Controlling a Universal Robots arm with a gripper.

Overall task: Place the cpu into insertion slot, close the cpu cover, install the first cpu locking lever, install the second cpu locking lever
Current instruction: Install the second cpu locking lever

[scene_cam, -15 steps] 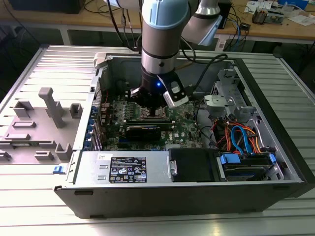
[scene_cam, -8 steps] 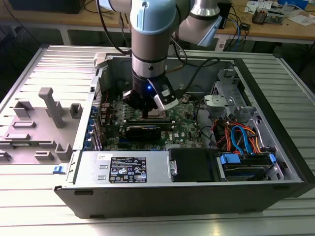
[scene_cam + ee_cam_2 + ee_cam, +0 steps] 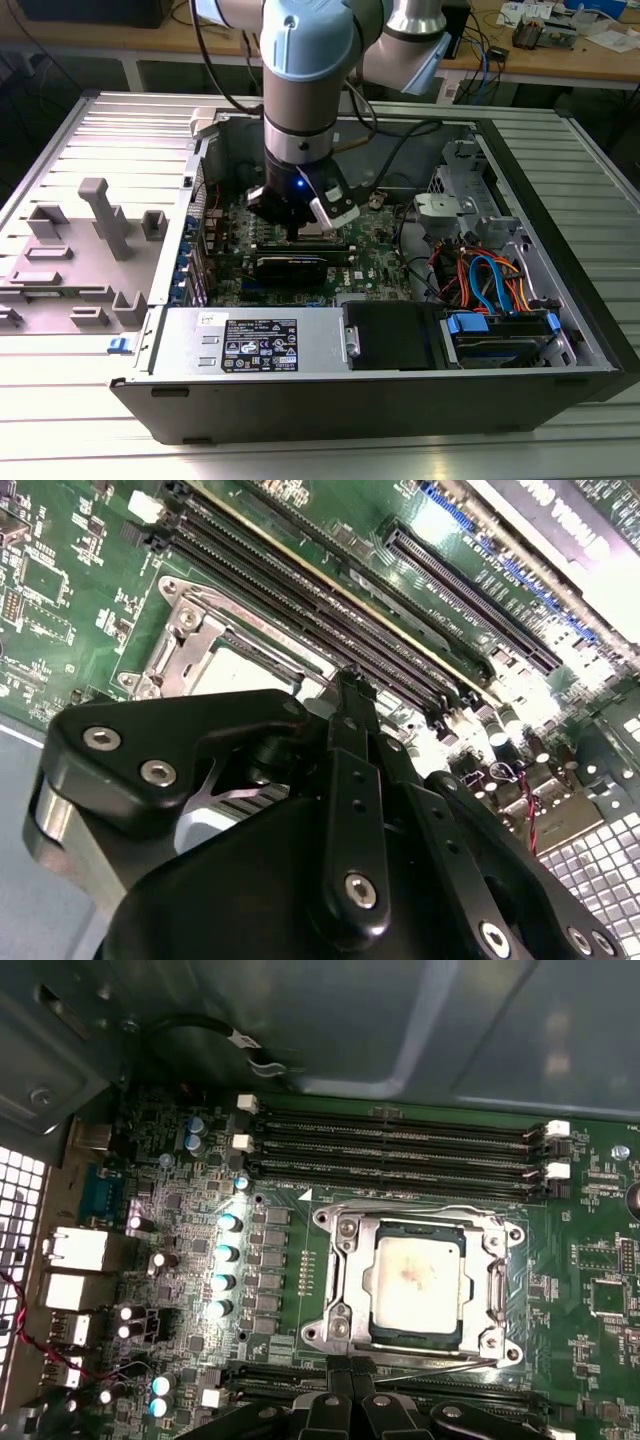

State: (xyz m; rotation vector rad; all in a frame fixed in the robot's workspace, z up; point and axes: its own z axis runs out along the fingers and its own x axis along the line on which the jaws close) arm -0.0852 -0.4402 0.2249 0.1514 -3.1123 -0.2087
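Observation:
The cpu [image 3: 415, 1278], pale silver with a faint stain, lies flat in the insertion slot [image 3: 322, 1335] on the green board. The cpu cover [image 3: 346, 1280] is down around it as a silvery frame. One thin wire lever [image 3: 420, 1210] runs along the side by the memory slots, and another [image 3: 440, 1363] runs along the opposite side. My gripper [image 3: 350, 1372] has its black fingers pressed together, with their tips right at that second lever's end. In the second wrist view the gripper [image 3: 345, 690] stands just beside the cover [image 3: 185, 630]. The exterior view shows the gripper [image 3: 298, 232] low inside the computer case.
Long black memory slots [image 3: 400, 1145] flank the socket. A row of capacitors [image 3: 228, 1250] stands beside it. A black expansion card [image 3: 290, 265] lies just in front of the gripper. A power supply [image 3: 260, 345], coloured cables [image 3: 490, 280] and case walls surround it. A grey fixture [image 3: 95, 220] stands on the exterior view's left.

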